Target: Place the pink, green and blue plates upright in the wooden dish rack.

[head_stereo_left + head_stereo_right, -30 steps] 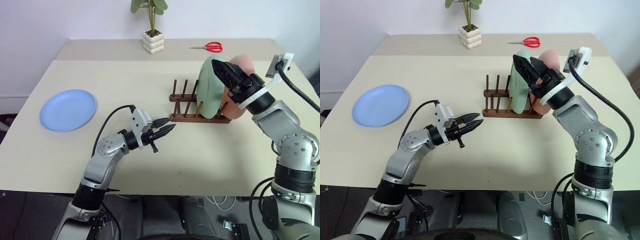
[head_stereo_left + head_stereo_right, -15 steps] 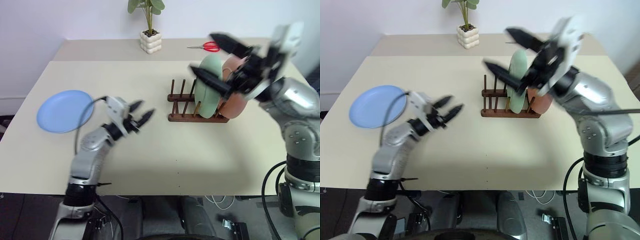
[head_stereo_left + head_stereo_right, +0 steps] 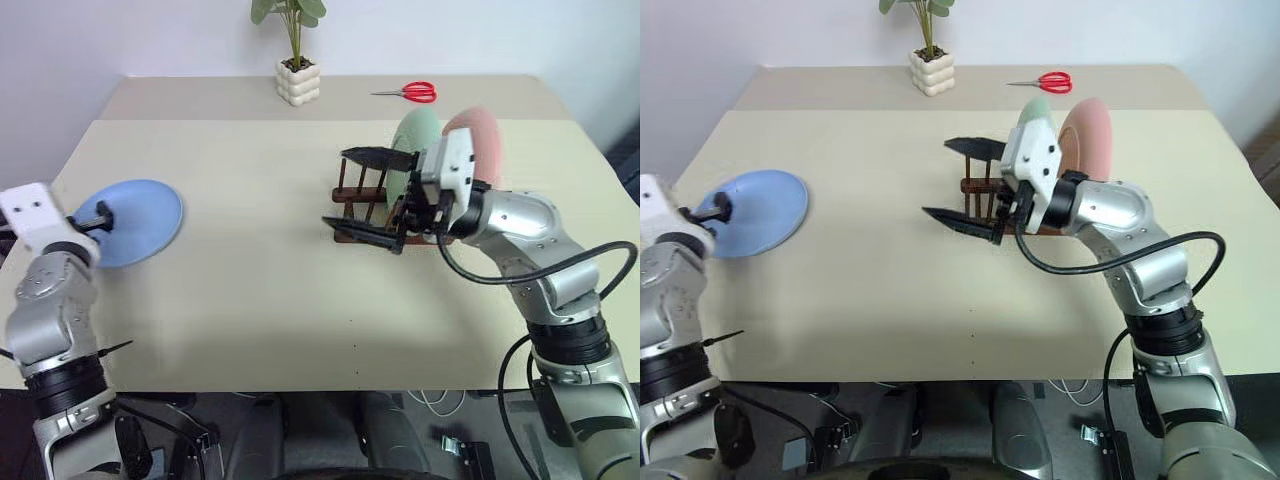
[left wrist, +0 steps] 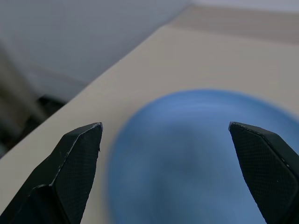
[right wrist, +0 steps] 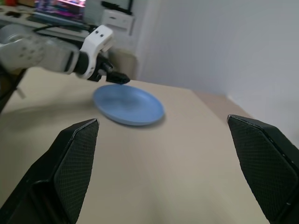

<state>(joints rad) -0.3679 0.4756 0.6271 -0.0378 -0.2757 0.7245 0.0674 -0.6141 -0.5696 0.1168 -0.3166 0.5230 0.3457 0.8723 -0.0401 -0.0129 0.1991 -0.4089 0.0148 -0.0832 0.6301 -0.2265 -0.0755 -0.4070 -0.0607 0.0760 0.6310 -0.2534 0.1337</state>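
The blue plate point(image 3: 131, 221) lay flat on the beige table point(image 3: 260, 300) near its left edge, face up, well apart from the wooden dish rack point(image 3: 360, 208) that stood toward the table's middle right. The rack's two rails ran left to right across the table, their thin pegs pointing straight up. The green plate point(image 3: 413, 150) and the pink plate point(image 3: 479, 140) stood upright on edge in the rack's right end, side by side and leaning slightly, their faces turned toward the left, the green one to the left of the pink one; the pegs at the rack's left end stood bare. The left gripper point(image 4: 173, 154) was at the left rim of the blue plate, its two black fingers point(image 4: 77, 158) spread wide with the plate seen between them, and it held nothing. The right gripper point(image 3: 365, 195) hung just in front of the rack, pointing left across the table, its fingers splayed wide apart, one behind the other, and empty. At the table's far side stood a small potted plant point(image 3: 297, 60) in a white pot, and red scissors point(image 3: 412, 92) lay to its right.
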